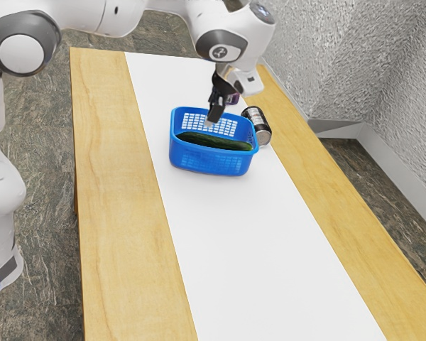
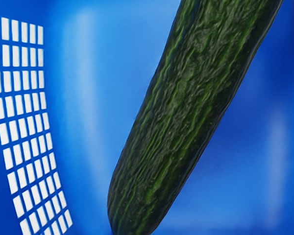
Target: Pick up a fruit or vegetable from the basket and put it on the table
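Note:
My black gripper (image 1: 211, 122) points down over the blue basket (image 1: 209, 165) in the exterior view, its lower end at the basket's far side, level with the upper rim. Whether it is open or shut cannot be made out. A long dark green cucumber (image 1: 214, 141) lies lengthwise inside the basket. In the wrist view the ridged cucumber (image 2: 186, 107) runs slantwise across the blue basket floor (image 2: 103, 78), under the hand, with one rounded end visible.
A dark can with a silver end (image 1: 257, 126) lies against the basket's side toward the exterior view's right. Behind the gripper is a small purple object (image 1: 232, 99), partly hidden. A white strip (image 1: 248, 249) runs along the wooden table (image 1: 121, 213); a textured wall (image 1: 362, 57) stands beyond.

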{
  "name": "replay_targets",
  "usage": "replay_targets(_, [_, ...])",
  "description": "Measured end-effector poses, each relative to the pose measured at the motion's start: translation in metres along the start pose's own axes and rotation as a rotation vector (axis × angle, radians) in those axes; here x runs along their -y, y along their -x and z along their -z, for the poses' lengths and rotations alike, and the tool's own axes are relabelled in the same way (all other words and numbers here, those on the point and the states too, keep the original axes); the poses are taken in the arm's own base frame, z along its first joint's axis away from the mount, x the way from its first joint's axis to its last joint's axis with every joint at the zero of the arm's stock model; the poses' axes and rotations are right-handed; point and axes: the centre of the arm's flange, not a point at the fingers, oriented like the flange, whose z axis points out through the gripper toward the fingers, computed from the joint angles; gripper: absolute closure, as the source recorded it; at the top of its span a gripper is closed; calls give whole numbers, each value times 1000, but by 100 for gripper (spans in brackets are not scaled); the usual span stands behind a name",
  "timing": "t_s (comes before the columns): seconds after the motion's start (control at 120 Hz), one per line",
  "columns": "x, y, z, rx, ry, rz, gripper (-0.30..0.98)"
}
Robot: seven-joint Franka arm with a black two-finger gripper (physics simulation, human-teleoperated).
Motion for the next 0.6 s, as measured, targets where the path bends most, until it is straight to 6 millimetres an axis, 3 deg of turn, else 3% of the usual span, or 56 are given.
replay_targets(0.208, [13,-7,-26,9,23,-32,0])
replay_targets(0.425, [-3,-33,-41,-15,19,-127,0])
replay_targets(0.6, [11,-33,-59,-14,35,-132,0])
